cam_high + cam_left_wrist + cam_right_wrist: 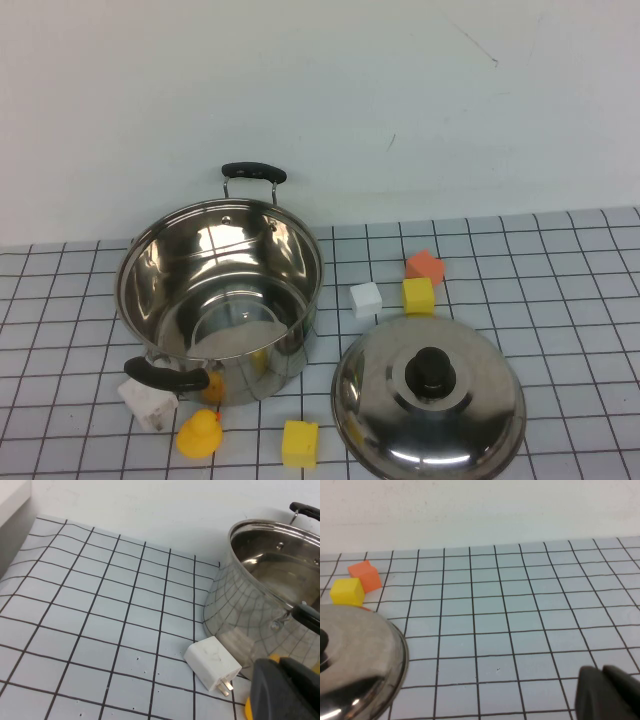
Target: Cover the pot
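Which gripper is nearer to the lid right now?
Right. The right gripper sits just beside the lid, whose rim fills its wrist view. The left gripper is by the pot, on its far side from the lid.

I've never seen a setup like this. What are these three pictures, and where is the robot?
It is a two-armed robot. One picture looks down from a raised camera; the other two come from cameras on its wrists. The arms do not show from above. The dark shape in each wrist picture is part of the left gripper or the right gripper; neither holds anything. On the gridded table stand an open steel pot and, apart from it, its lid, knob up. Around them lie small blocks, a yellow duck and a white charger.
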`<control>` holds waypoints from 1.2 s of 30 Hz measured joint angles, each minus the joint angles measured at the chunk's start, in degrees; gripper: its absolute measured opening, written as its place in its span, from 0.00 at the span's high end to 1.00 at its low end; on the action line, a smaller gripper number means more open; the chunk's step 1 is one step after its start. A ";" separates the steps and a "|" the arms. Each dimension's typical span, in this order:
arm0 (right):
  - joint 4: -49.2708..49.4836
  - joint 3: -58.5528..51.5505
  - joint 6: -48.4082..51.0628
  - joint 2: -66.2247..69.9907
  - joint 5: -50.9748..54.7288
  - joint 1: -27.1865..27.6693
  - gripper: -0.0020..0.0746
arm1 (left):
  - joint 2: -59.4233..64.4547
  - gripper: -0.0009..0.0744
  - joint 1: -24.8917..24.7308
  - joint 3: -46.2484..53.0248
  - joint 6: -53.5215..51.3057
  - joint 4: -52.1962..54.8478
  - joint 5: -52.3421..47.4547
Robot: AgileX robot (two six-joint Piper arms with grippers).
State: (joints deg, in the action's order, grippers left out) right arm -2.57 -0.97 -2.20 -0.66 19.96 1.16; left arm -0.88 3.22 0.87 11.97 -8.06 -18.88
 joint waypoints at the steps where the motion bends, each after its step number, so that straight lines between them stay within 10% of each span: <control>1: 0.00 0.00 0.00 0.00 0.00 0.00 0.98 | 0.00 0.99 0.00 0.00 0.00 0.00 0.00; 16: 3.21 0.00 -0.01 0.00 0.00 0.00 0.98 | 0.00 0.99 0.00 0.00 0.00 0.00 0.00; 25: 43.44 -0.55 -3.68 0.00 1.33 0.00 0.98 | 0.00 0.99 0.00 0.00 0.00 0.00 0.00; 36: 48.22 -0.55 12.55 0.00 -0.04 0.00 0.98 | 0.00 0.99 0.00 0.00 0.00 0.00 0.00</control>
State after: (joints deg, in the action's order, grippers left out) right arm 45.65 -1.52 10.34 -0.66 19.92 1.16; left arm -0.88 3.22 0.87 11.97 -8.06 -18.88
